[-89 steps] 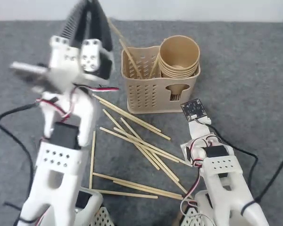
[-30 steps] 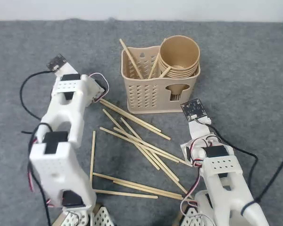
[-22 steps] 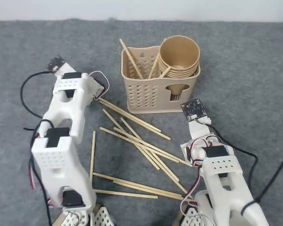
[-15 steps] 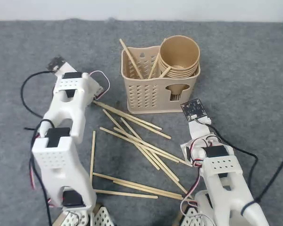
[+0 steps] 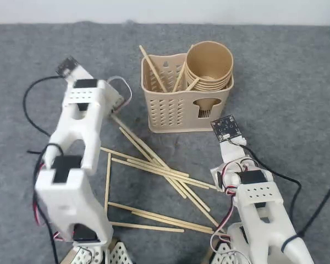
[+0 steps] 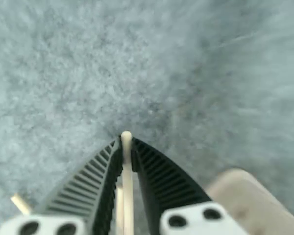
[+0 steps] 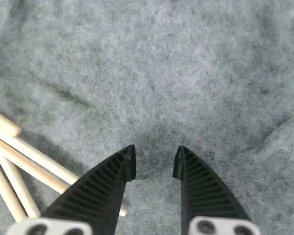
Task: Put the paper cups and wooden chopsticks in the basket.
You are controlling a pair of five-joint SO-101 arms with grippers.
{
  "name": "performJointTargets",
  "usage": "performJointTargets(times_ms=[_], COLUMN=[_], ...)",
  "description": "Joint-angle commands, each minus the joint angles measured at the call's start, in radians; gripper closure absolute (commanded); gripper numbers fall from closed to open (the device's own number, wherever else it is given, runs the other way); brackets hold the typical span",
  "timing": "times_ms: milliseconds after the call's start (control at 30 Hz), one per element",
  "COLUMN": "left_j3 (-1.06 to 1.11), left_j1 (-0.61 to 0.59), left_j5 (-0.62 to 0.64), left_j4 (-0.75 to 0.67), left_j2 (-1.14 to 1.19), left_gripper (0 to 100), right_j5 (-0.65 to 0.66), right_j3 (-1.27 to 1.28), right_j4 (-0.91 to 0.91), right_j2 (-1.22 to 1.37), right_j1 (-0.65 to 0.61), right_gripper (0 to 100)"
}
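Note:
A tan perforated basket (image 5: 173, 113) stands on the grey carpet, with a stack of paper cups (image 5: 209, 65) and a few wooden chopsticks (image 5: 153, 69) inside it. Several more chopsticks (image 5: 154, 169) lie scattered in front of it. My left gripper (image 6: 126, 142) is shut on one chopstick (image 6: 127, 166); in the high view that left gripper (image 5: 112, 112) is just left of the basket, and the held stick (image 5: 133, 137) slants down toward the pile. My right gripper (image 7: 154, 164) is open just above bare carpet, beside some chopstick ends (image 7: 19, 156).
The right arm (image 5: 253, 192) sits folded low at the front right, and black cables (image 5: 30, 104) trail beside both arms. A pale beige shape (image 6: 250, 191) shows close to the left gripper. Open carpet lies to the right of the basket and behind it.
The left arm came down from a raised pose and its gripper closed on a chopstick end. The stick has swung and nearby sticks have shifted left. The right arm has not moved.

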Motion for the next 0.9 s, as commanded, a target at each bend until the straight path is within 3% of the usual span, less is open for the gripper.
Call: performJointTargets(times_ms=[0,233,433,633,867], left_j3=[-0.036,-0.035,-0.031,-0.028,-0.002], left_j1=[-0.015,-0.006,0.009,0.069,0.201], left_j5=[-0.110,-0.377,-0.552,-0.571,-0.572], left_j4=[0.017,0.011,-0.143,-0.341,-0.697], left_j2=[-0.307,-0.664,-0.899,-1.039,-1.034], left_gripper=[99,99,99,99,99], right_j5=[0.015,0.015,0.015,0.015,0.015], right_j3=[-0.008,-0.008,-0.008,-0.006,-0.006], right_j4=[-0.027,-0.027,-0.027,-0.027,-0.027], right_j2=[-0.025,-0.025,-0.025,-0.025,-0.025], right_j1=[0.013,0.013,0.013,0.013,0.013], right_gripper=[86.2,86.2,86.2,86.2,86.2])
